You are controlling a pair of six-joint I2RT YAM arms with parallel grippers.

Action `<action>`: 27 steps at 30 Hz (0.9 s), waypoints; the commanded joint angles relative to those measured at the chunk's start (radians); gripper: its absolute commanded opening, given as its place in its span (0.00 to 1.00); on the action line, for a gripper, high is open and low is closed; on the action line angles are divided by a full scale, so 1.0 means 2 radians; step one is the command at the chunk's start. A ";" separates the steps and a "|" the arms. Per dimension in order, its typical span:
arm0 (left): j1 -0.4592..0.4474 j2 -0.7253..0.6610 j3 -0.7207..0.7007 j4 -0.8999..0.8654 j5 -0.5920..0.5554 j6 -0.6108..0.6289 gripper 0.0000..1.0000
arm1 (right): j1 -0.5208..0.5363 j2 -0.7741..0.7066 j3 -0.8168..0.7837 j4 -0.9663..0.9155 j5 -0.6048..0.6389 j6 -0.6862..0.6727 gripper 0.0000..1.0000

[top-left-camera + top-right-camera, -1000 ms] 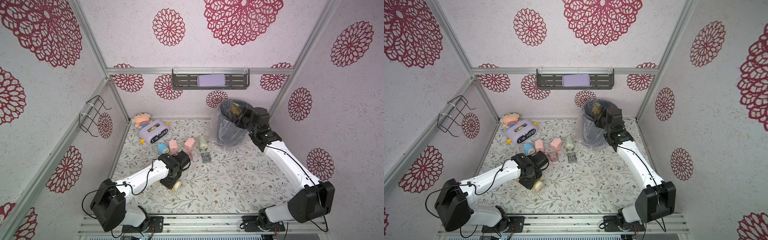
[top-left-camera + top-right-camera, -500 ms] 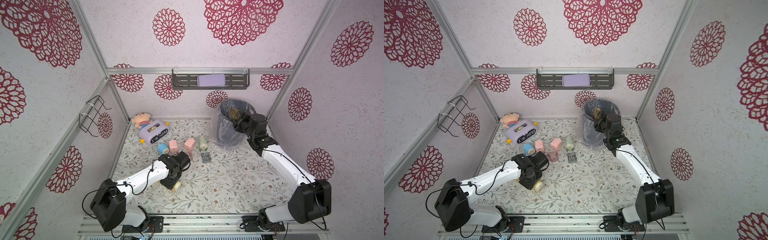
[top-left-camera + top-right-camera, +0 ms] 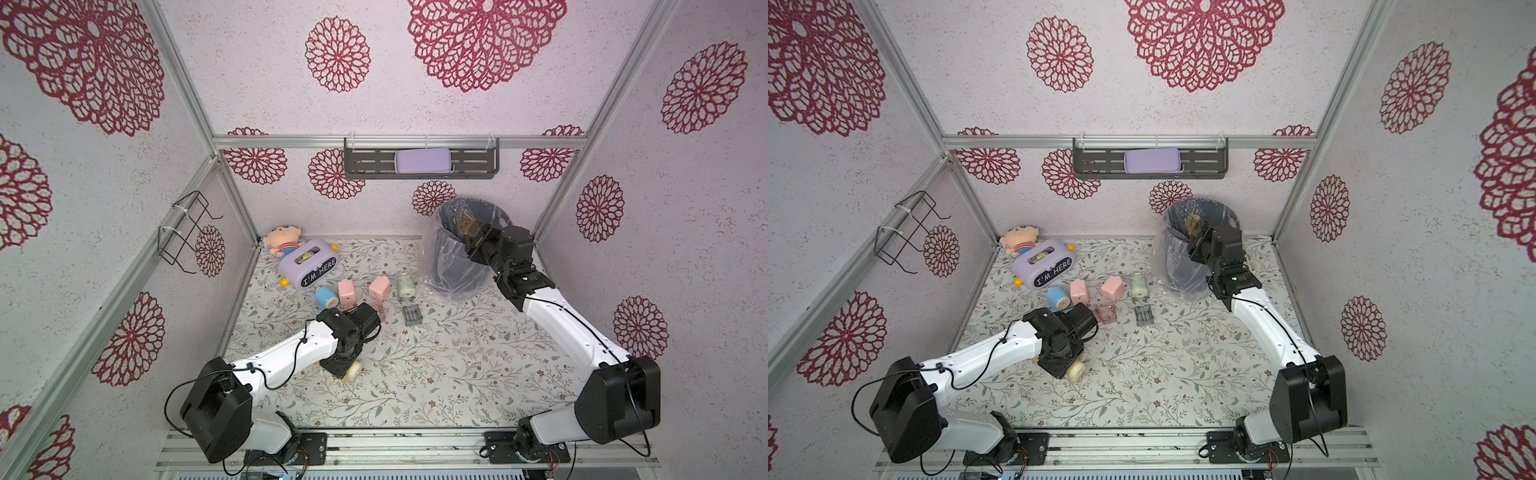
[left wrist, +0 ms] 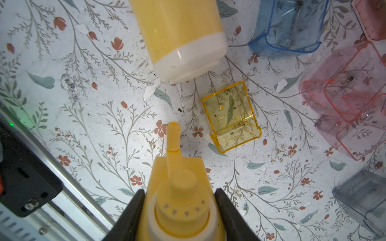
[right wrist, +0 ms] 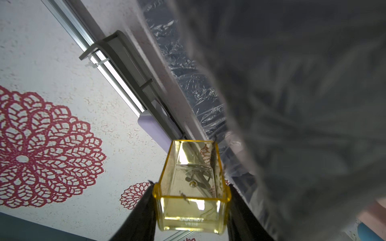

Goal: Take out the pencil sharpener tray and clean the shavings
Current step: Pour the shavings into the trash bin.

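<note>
Tray (image 5: 192,200): clear yellow plastic, boxy | bin liner (image 3: 446,270): crinkled

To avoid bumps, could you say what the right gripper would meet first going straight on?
Probably the bin liner near its far rim: the right gripper, holding the yellow tray, points across it; depth unclear.

Noted bin (image 3: 446,266) right of frame centre with tray (image 3: 469,225) over its mouth, row of sharpeners (image 3: 346,291) lower left of it, box (image 3: 309,266) and toy (image 3: 282,241) further left.
</note>
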 commanded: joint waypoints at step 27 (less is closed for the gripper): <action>-0.012 -0.022 -0.080 0.079 -0.038 -0.042 0.44 | -0.004 -0.005 0.054 0.017 -0.056 -0.100 0.28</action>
